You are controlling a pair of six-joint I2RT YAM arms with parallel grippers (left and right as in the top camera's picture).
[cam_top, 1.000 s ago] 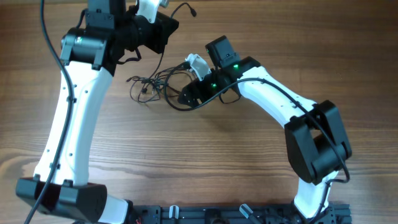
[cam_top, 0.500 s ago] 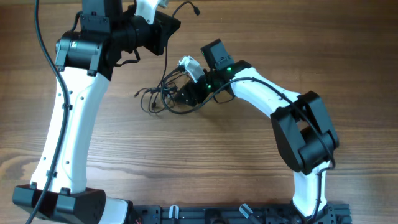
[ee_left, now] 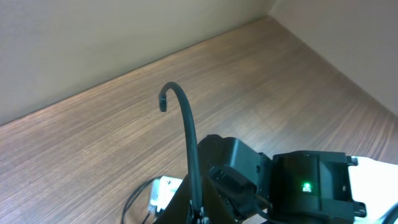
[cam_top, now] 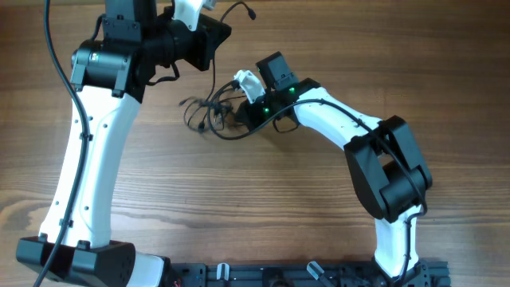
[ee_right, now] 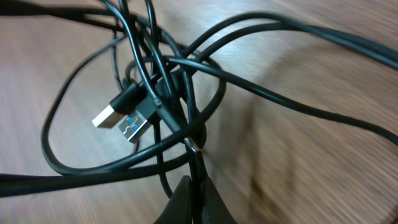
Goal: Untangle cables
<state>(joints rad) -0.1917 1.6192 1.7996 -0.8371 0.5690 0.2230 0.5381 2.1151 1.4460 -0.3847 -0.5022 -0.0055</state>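
The cables (cam_top: 209,112) hang as a loose black tangle above the wooden table between the two arms. My left gripper (cam_top: 209,38) is raised at the far edge and shut on one strand, whose curved free end (ee_left: 177,102) rises from my left gripper (ee_left: 198,214) and reaches the plug (cam_top: 249,13). At the tangle's right side my right gripper (cam_top: 239,115) is low over the wood. In the right wrist view my right gripper (ee_right: 194,182) is shut on a thin strand (ee_right: 198,155) leading into the knot, beside two silver-tipped USB plugs (ee_right: 121,121).
The table (cam_top: 263,207) is bare wood around the tangle. The right arm's wrist with its green light (ee_left: 305,185) sits just below the left gripper. A black rail (cam_top: 303,275) runs along the near edge between the arm bases.
The right gripper has gone from open to shut on a strand of the tangle. The tangle's left side has drawn in to the right. The left arm holds still after a small shift.
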